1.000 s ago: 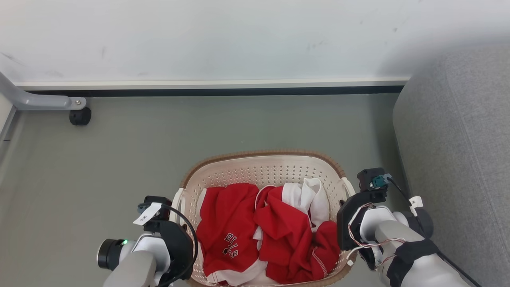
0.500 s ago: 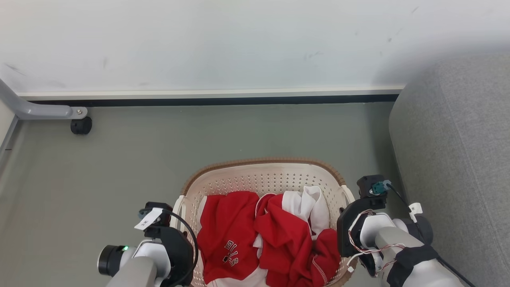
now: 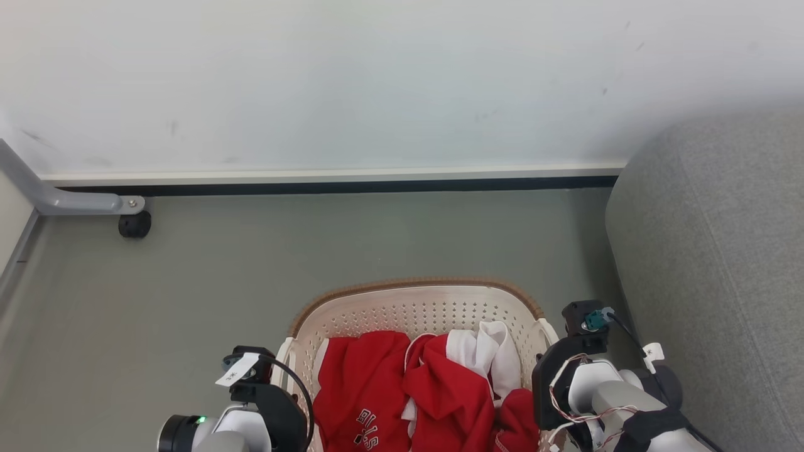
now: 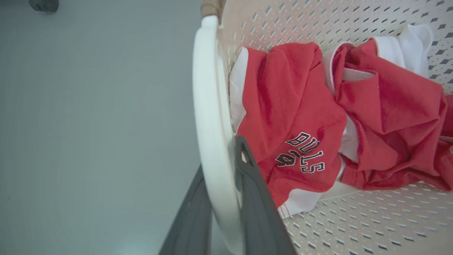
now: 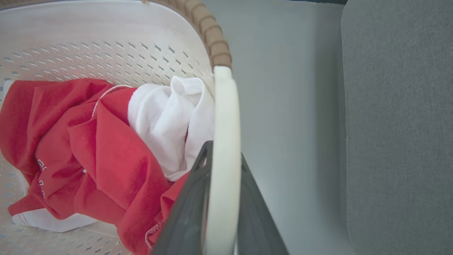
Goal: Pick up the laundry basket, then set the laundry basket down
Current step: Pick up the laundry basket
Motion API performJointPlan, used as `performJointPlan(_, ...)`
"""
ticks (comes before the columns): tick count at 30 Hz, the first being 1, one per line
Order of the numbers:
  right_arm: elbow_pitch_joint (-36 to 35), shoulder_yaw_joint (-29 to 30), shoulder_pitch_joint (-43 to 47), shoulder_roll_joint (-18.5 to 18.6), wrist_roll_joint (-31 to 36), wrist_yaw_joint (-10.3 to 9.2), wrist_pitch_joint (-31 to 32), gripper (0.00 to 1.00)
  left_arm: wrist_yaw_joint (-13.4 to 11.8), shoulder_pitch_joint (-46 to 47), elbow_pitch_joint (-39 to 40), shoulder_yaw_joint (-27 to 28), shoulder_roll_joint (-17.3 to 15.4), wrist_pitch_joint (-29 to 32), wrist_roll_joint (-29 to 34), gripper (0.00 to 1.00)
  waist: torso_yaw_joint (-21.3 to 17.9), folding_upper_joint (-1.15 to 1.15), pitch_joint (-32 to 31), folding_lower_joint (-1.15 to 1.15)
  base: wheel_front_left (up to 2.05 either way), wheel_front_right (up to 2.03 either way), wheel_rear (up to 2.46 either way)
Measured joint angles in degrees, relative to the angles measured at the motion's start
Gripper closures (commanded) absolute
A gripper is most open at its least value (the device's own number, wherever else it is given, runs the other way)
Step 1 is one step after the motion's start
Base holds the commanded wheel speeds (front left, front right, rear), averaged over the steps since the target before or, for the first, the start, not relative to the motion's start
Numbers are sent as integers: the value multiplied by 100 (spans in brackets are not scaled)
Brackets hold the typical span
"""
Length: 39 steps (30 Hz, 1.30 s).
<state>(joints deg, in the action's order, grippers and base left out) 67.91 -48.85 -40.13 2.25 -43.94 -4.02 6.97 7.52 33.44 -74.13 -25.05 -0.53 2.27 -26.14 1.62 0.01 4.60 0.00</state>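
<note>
Grey-green floor (image 3: 251,263) bears a black caster (image 3: 134,224) and grey sofa (image 3: 710,251).

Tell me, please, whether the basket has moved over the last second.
Cannot tell: the whole head view shifted down, so the camera moved, and the basket keeps about the same gap to the baseboard.

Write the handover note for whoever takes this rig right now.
Left gripper: fingers shut on the laundry basket at its left handle.
Right gripper: fingers shut on the right handle.
Basket: between the arms, above the grey floor, with the grey sofa to its right and the red and white clothes inside.
Done: both handles gripped. I cannot tell if it is off the floor.
Left: lift if needed, set down, release.
</note>
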Motion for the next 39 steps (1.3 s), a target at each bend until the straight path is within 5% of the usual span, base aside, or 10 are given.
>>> performJointPlan(39,79,-260,315,-20,-353,7,1,100,-47,-316,2,-201,7,116,-237,100,66,0,-436,1,0,0,0)
